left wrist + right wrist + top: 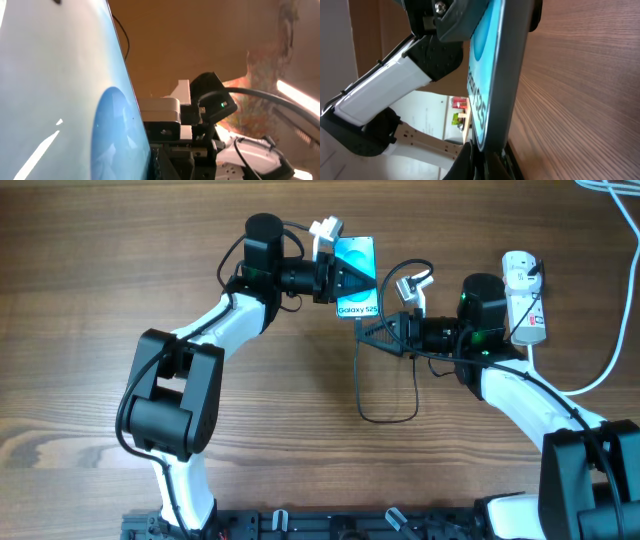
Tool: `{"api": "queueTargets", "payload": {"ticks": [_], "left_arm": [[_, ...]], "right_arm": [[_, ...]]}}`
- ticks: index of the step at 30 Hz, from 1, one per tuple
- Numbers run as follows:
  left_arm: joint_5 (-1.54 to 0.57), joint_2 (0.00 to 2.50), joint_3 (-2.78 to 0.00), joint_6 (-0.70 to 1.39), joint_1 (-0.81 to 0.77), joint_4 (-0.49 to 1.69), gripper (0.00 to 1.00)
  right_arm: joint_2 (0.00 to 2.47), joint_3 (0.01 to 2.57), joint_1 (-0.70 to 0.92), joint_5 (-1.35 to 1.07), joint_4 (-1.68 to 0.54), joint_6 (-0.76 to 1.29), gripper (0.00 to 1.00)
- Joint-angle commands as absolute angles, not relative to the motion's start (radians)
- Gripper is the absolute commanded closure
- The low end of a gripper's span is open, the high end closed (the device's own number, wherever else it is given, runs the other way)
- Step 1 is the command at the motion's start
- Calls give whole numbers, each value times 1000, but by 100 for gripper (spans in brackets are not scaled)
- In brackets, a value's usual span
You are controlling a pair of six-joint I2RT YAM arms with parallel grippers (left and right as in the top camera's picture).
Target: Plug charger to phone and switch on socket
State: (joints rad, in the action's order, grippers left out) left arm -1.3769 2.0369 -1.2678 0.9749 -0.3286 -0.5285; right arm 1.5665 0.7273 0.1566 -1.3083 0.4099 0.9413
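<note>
Left gripper (338, 278) clamps flat turquoise-screen phone (356, 262). Right gripper (372, 332) pinches thin black charger cable (390, 419) at phone's end. Insertion unconfirmed, and white strip socket (524, 298) still needs switching.

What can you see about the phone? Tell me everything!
The phone is flat and thin, with a shiny turquoise screen showing a round blue shape and a white band reading Galaxy S25. The left gripper clamps it, tilted. The right gripper holds the charger at its band end.

The phone (355, 268) bears "Galaxy S25" in small print on the white band at one end.
</note>
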Motion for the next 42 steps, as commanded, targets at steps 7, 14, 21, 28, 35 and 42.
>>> {"api": "queueTargets", "payload": {"ticks": [7, 14, 21, 28, 35, 42], "left_arm": [[-1578, 2044, -1270, 915, -411, -527, 96], [-1577, 2044, -1270, 916, -418, -527, 96], [-1577, 2044, -1270, 924, -419, -527, 96], [-1577, 2044, -1270, 932, -419, -526, 96], [-1577, 2044, -1270, 932, -419, -526, 96], [-1577, 2044, -1270, 932, -419, -522, 96]], "right_arm": [[1552, 746, 142, -1109, 449, 915, 96], [1552, 746, 142, -1087, 449, 892, 96], [1552, 746, 142, -1061, 456, 863, 96], [1552, 746, 142, -1031, 456, 813, 96], [1552, 746, 142, -1015, 460, 784, 96], [1552, 746, 142, -994, 461, 758, 96]]}}
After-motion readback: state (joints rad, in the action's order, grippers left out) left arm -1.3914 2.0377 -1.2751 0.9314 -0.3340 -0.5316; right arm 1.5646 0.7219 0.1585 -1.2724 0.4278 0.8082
